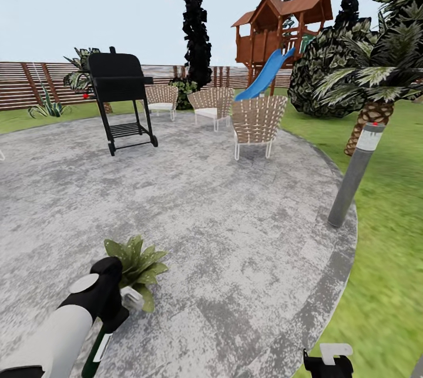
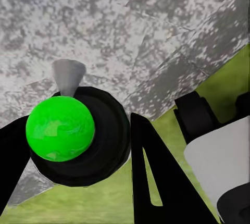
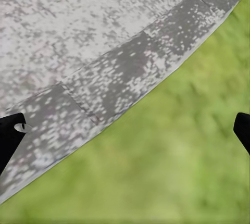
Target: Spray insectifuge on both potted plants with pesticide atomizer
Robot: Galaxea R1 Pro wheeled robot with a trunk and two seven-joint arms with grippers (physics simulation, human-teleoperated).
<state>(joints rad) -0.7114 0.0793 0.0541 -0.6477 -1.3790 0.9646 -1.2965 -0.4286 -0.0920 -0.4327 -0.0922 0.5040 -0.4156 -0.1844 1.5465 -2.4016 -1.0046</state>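
One potted plant [image 1: 138, 263], a low rosette of pointed green leaves, stands on the round grey paved patch [image 1: 223, 231] at the lower left of the head view. My left gripper [image 1: 113, 310] is right beside it, shut on the pesticide atomizer [image 1: 98, 347]. The gripper's pale part is up against the leaves. In the left wrist view the atomizer's round green body [image 2: 60, 127] sits between the black fingers [image 2: 151, 172]. My right gripper [image 1: 328, 360] is low over the patch's edge, fingers [image 3: 10, 135] wide apart and empty. The second potted plant is out of view.
A grey post with a red-dotted top [image 1: 355, 175] stands at the patch's right edge, with lawn [image 1: 393, 249] and a palm [image 1: 376, 90] beyond. Farther back are a black grill [image 1: 120, 99], wicker chairs [image 1: 257, 122], a playhouse with a blue slide [image 1: 267, 73] and the wooden fence [image 1: 35, 81].
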